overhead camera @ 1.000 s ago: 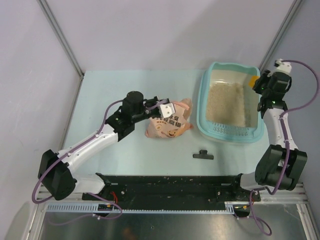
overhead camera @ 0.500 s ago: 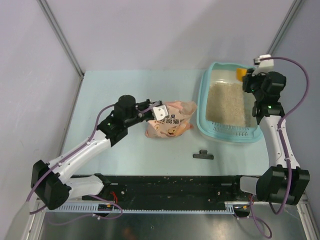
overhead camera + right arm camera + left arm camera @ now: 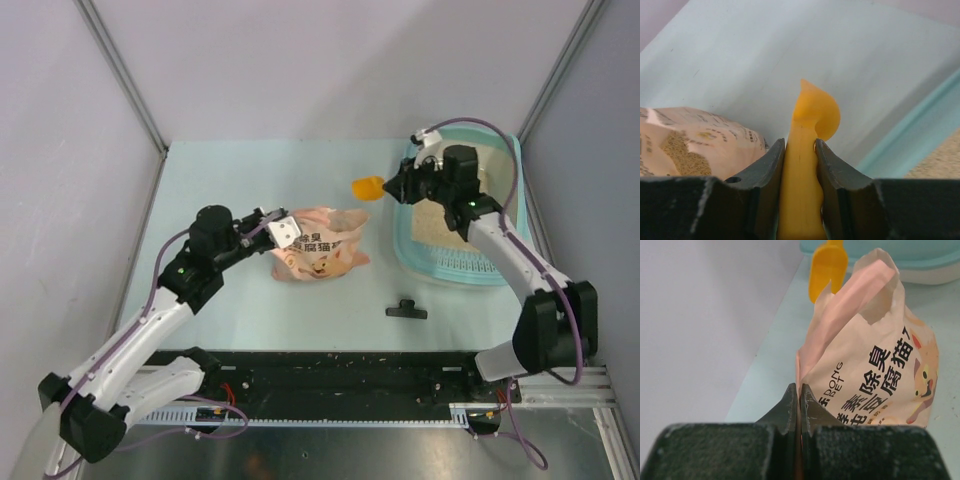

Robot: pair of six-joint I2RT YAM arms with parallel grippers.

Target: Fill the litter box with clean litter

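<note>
Here, the left pincer (image 3: 799, 392) is seen closed tight, with the thin edge of the pink-orange bag (image 3: 318, 255) pinched between its fingers. The bag stands upright ahead of this pincer on the table (image 3: 250, 180), with its black print and cat drawing facing the arm bases and its open mouth turned up. Beyond the bag's mouth, the orange scoop (image 3: 369, 186) is held above the table, apart from the bag.

The scoop's handle is clamped by the right pincer (image 3: 800, 145), whose fingers are pressed against both of its sides. The scoop's bowl sticks out ahead of the fingertips, towards the left pincer. A black clip (image 3: 406, 310) lies on the table nearer the arm bases than the right pincer, and nothing touches it.

The litter box (image 3: 402, 238) is found directly behind and below the right pincer, with its near rim passing under the wrist. The clean litter (image 3: 430, 225) is spread across the floor of the box. The slotted grille is at the end nearest the arm bases.
</note>
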